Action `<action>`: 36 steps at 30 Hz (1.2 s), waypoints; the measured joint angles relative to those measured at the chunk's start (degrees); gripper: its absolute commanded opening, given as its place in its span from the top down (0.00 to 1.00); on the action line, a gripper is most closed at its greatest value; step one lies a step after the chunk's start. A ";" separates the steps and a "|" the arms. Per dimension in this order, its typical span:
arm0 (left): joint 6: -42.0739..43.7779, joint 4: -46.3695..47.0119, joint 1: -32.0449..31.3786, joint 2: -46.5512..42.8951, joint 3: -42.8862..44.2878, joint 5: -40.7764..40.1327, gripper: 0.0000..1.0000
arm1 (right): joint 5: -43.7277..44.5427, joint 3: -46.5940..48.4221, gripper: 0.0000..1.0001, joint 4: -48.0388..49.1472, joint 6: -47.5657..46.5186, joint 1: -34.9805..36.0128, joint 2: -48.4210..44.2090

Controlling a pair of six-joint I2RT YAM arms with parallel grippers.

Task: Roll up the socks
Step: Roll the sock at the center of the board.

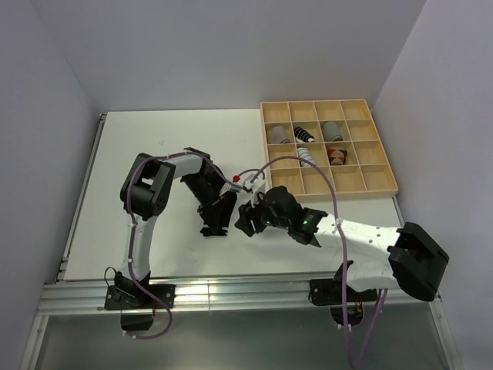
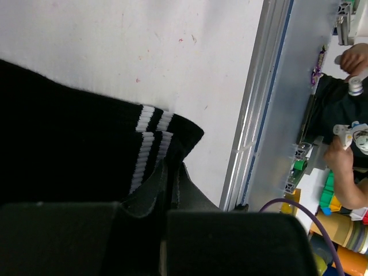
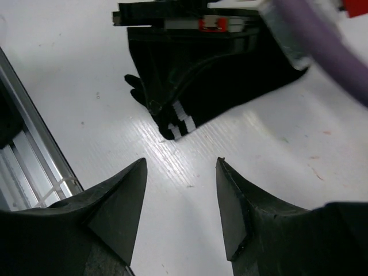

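While the left arm (image 1: 146,189) was bent over and angled down to the white table (image 1: 154,139), the left gripper (image 2: 171,185) was pinched together on the cuff of the black fabric socks with white stripes (image 2: 69,144). The right arm (image 1: 362,235) lay low, pointing left. The right gripper (image 3: 181,165) stood spread apart, holding nothing, with the socks on the table just ahead of its fingertips.
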 measured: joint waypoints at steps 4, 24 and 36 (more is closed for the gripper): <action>-1.22 -1.05 0.00 1.62 1.60 0.24 1.00 | -0.15 0.90 0.44 4.26 -0.50 2.75 6.49; -2.73 -2.29 0.02 4.48 5.75 0.07 1.00 | 5.49 7.41 0.51 10.34 -3.96 7.65 24.02; -2.45 -2.67 0.00 4.76 5.75 0.09 1.00 | 6.19 8.81 0.55 11.85 -6.08 7.65 28.11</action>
